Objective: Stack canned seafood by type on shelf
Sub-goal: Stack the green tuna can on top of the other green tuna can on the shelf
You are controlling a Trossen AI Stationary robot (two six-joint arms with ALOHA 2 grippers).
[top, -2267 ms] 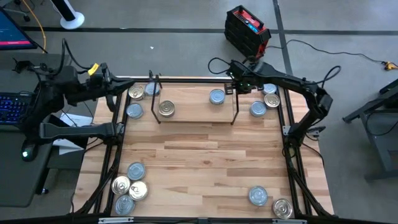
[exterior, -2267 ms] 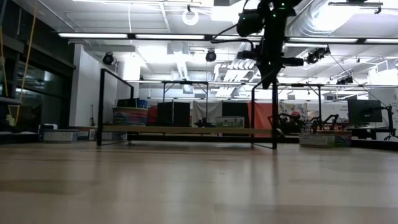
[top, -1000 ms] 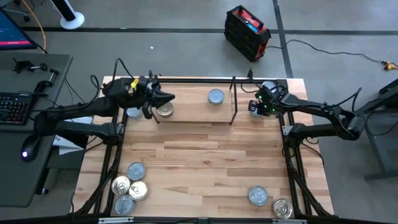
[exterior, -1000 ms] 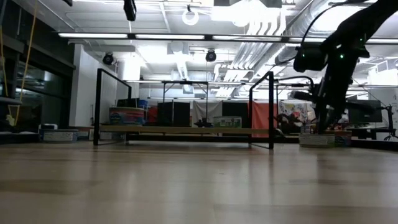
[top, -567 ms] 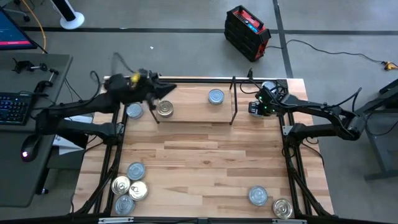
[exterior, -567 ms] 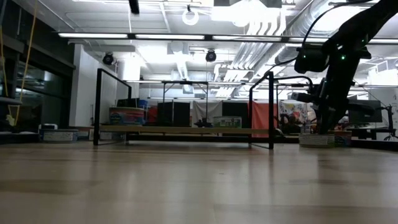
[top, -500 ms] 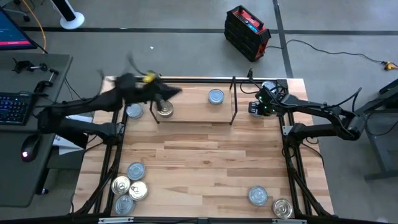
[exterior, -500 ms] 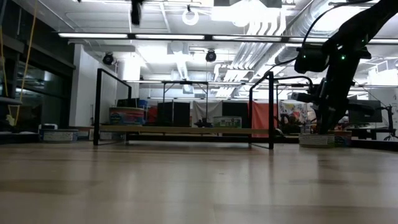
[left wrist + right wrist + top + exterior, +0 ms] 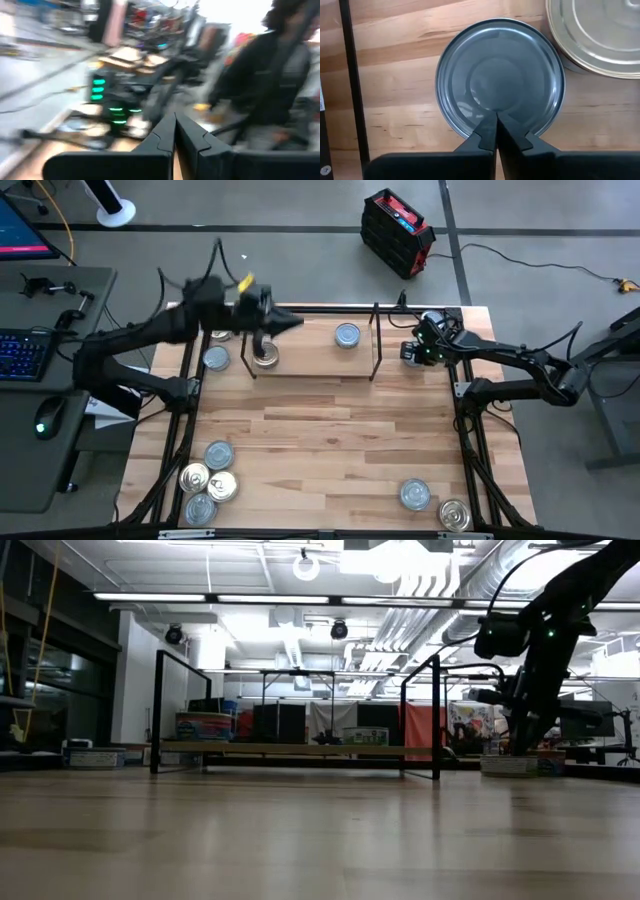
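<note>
The shelf (image 9: 310,366) lies along the table's far side, with a gold tin (image 9: 265,357) and a silver-blue tin (image 9: 347,335) on it. My left gripper (image 9: 292,323) is raised above the shelf's left end, shut and empty (image 9: 175,119), pointing level into the room. My right gripper (image 9: 410,352) hangs just right of the shelf, shut (image 9: 496,119), pointing down over a silver-blue tin (image 9: 500,80). A gold tin (image 9: 600,35) lies beside that one. Another silver-blue tin (image 9: 215,358) lies left of the shelf. My right gripper's shut fingertips stand from above over the silver-blue tin's lid (image 9: 495,102). That tin lies flat on the table. Whether the tips touch the lid, I cannot tell.
Several tins (image 9: 208,480) are clustered at the near left corner, and two tins (image 9: 414,495) lie at the near right. The shelf's black bracket (image 9: 350,75) stands close to my right gripper. A person in dark clothes (image 9: 270,75) shows beyond the table.
My left arm has swung from over the table's left edge, staying high and moving toward the table's right, its gripper now level. The gold tin on the shelf has stayed where it was.
</note>
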